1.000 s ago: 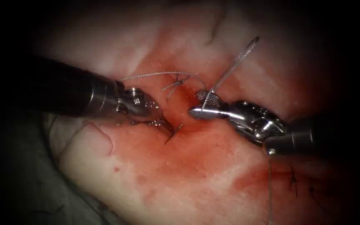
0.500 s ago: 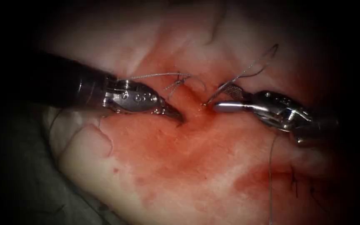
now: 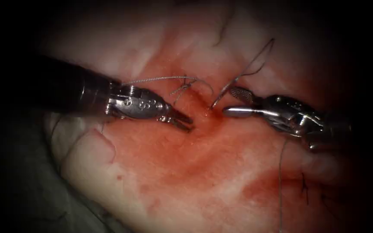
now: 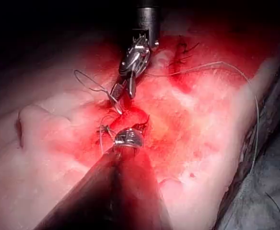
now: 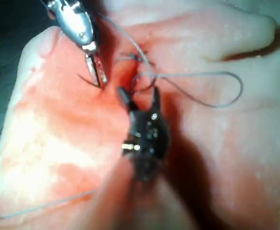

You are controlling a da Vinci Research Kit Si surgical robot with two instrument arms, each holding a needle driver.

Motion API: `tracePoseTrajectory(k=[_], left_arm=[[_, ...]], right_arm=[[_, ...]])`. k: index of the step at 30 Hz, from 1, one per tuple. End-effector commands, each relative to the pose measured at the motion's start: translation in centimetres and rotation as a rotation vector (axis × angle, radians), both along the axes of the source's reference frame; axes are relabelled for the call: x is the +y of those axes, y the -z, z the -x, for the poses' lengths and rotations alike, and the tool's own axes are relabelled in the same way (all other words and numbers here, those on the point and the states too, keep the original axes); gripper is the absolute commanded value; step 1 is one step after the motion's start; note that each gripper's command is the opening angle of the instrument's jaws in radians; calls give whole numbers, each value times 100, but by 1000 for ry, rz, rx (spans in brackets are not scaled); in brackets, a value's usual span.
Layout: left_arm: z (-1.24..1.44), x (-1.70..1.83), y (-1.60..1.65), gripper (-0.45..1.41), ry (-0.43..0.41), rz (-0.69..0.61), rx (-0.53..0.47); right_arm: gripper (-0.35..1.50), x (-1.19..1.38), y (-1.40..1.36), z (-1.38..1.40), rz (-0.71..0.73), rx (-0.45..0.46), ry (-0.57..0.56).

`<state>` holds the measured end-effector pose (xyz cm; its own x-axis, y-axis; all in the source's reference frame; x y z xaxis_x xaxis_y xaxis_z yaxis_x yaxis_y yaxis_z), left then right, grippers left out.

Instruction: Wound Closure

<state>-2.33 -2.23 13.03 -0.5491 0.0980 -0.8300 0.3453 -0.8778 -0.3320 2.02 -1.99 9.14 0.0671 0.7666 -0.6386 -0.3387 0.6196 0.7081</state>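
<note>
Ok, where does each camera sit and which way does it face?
Endoscope: above and in front, looking down at the cut; left tool from the left, right tool, open and empty, from the right.
Left wrist: along its shaft towards the right tool.
Right wrist: along its shaft towards the left tool, needle at its tip.
All share both tools.

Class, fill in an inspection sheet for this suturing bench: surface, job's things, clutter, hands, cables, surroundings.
Surface: pale pork-belly tissue, red fluid around the cut.
Job's things: curved dark needle at the cut's left edge, whether in tissue unclear; thin grey thread looping right of the cut.
Clutter: dark cut thread ends.
Hands: left hand slightly open at the needle; right hand open, holding nothing, thread lying across it.
Cables: nothing seen.
Surroundings: grey cloth.
</note>
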Motion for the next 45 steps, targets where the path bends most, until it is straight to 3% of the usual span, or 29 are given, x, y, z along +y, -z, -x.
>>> tracePoseTrajectory(k=[1, 13, 18, 22, 27, 33, 45], left_arm=[[1, -5, -3, 19, -2, -2, -4], [9, -7, -2, 32, -4, -3, 7], [13, -6, 0, 52, -1, -5, 8], [16, -7, 1, 52, -7, -12, 8], [25, -6, -1, 37, 1, -11, 12], [22, -9, -3, -45, 8, -33, 23], [6, -6, 35, -45, 36, -113, 35]], right_arm=[[100, -7, -6, -4, -2, 2, 3], [100, -9, -7, -3, -1, 0, 7], [100, -11, -9, -3, 1, 0, 7], [100, -12, -9, -3, 2, 0, 7], [100, -13, -10, -4, 9, -2, 8], [100, -14, -10, -5, 3, -1, 7], [95, -16, -9, -5, -3, 2, 9]])
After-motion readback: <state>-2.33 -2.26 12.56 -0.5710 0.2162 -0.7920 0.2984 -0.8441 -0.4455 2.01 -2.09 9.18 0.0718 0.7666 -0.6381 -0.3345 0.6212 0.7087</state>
